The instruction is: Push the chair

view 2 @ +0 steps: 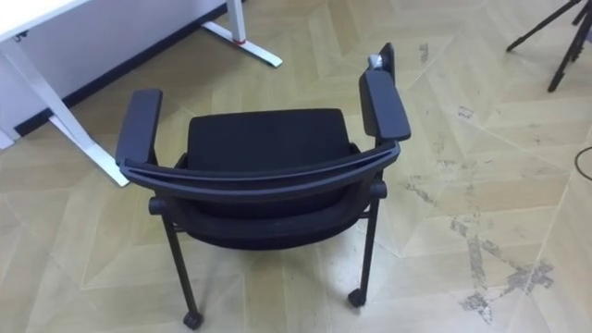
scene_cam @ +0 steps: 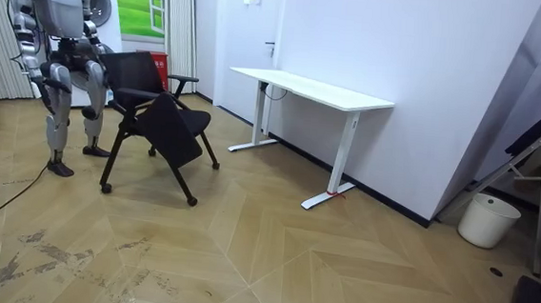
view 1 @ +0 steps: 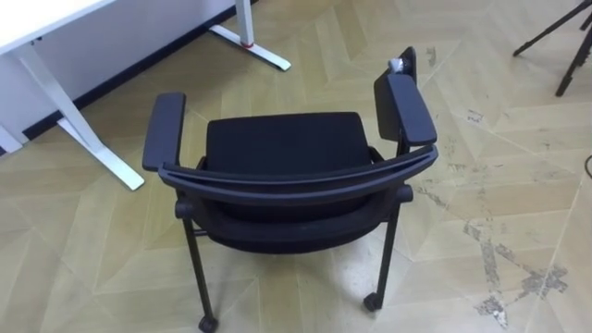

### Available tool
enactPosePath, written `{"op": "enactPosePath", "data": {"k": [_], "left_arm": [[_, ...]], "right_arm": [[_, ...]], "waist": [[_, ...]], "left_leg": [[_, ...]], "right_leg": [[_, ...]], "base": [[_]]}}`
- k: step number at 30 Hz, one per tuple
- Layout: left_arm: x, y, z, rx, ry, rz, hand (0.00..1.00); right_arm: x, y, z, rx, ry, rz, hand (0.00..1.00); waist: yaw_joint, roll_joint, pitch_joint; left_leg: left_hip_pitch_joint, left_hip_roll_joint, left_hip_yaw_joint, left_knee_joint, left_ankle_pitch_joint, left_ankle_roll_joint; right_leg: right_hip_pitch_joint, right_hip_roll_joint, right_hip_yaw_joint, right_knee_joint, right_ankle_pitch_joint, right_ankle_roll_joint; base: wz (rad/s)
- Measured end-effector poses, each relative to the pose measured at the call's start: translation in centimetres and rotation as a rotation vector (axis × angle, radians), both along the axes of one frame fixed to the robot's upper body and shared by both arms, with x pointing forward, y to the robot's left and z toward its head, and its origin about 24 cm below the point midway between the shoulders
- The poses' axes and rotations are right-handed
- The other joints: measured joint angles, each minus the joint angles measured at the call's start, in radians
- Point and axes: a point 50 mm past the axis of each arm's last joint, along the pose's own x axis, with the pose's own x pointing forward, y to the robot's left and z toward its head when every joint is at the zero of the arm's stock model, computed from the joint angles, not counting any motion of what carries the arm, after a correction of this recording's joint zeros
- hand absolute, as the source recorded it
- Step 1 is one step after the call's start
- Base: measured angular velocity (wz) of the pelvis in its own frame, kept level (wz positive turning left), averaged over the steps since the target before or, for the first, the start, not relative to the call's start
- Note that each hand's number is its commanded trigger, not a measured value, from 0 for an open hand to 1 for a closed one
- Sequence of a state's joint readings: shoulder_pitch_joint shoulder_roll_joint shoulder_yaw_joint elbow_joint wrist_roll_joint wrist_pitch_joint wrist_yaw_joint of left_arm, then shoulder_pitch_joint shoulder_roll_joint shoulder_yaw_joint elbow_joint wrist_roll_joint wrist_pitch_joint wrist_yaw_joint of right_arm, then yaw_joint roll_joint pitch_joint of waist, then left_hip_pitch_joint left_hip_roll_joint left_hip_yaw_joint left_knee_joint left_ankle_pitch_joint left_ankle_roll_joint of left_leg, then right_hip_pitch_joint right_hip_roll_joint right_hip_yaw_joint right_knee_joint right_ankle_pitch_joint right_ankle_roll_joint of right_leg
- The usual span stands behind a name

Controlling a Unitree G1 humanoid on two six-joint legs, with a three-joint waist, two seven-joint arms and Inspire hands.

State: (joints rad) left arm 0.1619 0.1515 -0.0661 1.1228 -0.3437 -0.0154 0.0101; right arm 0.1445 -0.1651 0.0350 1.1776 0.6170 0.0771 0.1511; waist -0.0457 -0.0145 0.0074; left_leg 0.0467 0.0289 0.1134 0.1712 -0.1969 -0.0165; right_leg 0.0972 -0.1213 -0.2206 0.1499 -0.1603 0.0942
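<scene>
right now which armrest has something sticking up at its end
The right armrest: a dark flap with a pale knob rises there; the left armrest has none.

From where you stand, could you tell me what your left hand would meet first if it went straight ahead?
Probably the chair's curved backrest, directly ahead; the left hand is too small in the room view to be sure.

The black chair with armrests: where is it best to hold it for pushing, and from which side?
Grip the curved top rail of the black wheeled chair from behind: it runs crosswise nearest the robot, with both armrests pointing away, toward the white desk.
</scene>
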Motion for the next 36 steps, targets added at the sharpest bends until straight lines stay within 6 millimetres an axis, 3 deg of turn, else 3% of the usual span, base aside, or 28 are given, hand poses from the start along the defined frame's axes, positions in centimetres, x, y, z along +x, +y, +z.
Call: {"op": "enactPosePath", "data": {"k": [8,10,16,17,21,25,28,32,36], "left_arm": [[-1.6,1.8,0.2,0.092,0.020,0.236,0.00],[-1.9,2.4,0.4,0.136,0.033,0.287,0.00],[-1.1,4.0,1.0,0.238,0.012,0.361,0.00],[-0.4,4.8,1.5,0.272,-0.018,0.368,0.00],[3.0,8.2,4.0,0.455,-0.142,0.318,0.00],[7.0,10.5,6.8,0.627,-0.264,0.219,0.00],[9.7,11.8,9.6,0.783,-0.373,0.131,0.00],[12.4,12.1,12.4,0.925,-0.482,0.012,0.00],[15.7,10.9,16.7,1.092,-0.659,-0.158,0.00]], "right_arm": [[-0.7,-0.3,-0.1,-0.005,0.015,-0.084,0.00],[-1.2,-0.7,0.0,-0.014,0.021,-0.119,0.00],[-1.0,-1.6,0.2,-0.038,0.000,-0.155,0.00],[-1.0,-2.0,0.3,-0.045,-0.006,-0.175,0.00],[-0.4,-4.1,1.0,-0.108,-0.033,-0.179,0.00],[-0.7,-4.6,1.1,-0.124,-0.025,-0.172,0.00],[-0.8,-4.9,1.2,-0.138,-0.024,-0.178,0.00],[-1.1,-4.9,1.2,-0.139,-0.015,-0.147,0.00],[-1.1,-4.8,1.2,-0.127,-0.019,-0.123,0.00]], "waist": [[0.006,0.003,0.0003],[0.015,0.014,0.0005],[0.021,0.029,-0.0014],[0.020,0.039,0.0017],[0.014,0.056,-0.0013],[0.007,0.065,-0.0064],[-0.005,0.072,-0.0035],[-0.005,0.081,-0.0060],[-0.014,0.084,-0.0074]], "left_leg": [[0.013,0.001,-0.002,-0.001,-0.001,-0.001],[0.021,0.001,-0.004,-0.001,-0.002,-0.002],[0.020,0.001,-0.007,0.008,-0.002,-0.002],[0.021,0.001,-0.011,0.012,-0.002,-0.002],[0.018,0.001,-0.014,0.014,-0.001,-0.002],[0.021,0.000,-0.028,0.017,-0.001,-0.003],[0.018,-0.001,-0.032,0.017,0.000,-0.003],[0.017,0.000,-0.032,0.017,0.000,-0.003],[0.015,-0.002,-0.037,0.016,0.000,-0.003]], "right_leg": [[0.014,0.000,-0.002,0.000,0.000,0.000],[0.022,0.001,-0.001,0.000,0.000,0.000],[0.027,0.001,-0.005,0.000,0.000,0.000],[0.031,0.001,-0.007,0.000,0.000,0.000],[0.035,0.001,-0.005,0.000,0.000,0.000],[0.045,0.002,-0.001,0.000,0.000,-0.001],[0.044,0.002,-0.002,0.000,0.000,-0.001],[0.041,0.003,0.000,-0.002,0.000,-0.001],[0.044,0.003,0.000,-0.010,0.000,-0.001]], "base": [[0.00],[0.00],[0.01],[0.06],[0.01],[0.08],[0.05],[0.00],[0.04]]}}
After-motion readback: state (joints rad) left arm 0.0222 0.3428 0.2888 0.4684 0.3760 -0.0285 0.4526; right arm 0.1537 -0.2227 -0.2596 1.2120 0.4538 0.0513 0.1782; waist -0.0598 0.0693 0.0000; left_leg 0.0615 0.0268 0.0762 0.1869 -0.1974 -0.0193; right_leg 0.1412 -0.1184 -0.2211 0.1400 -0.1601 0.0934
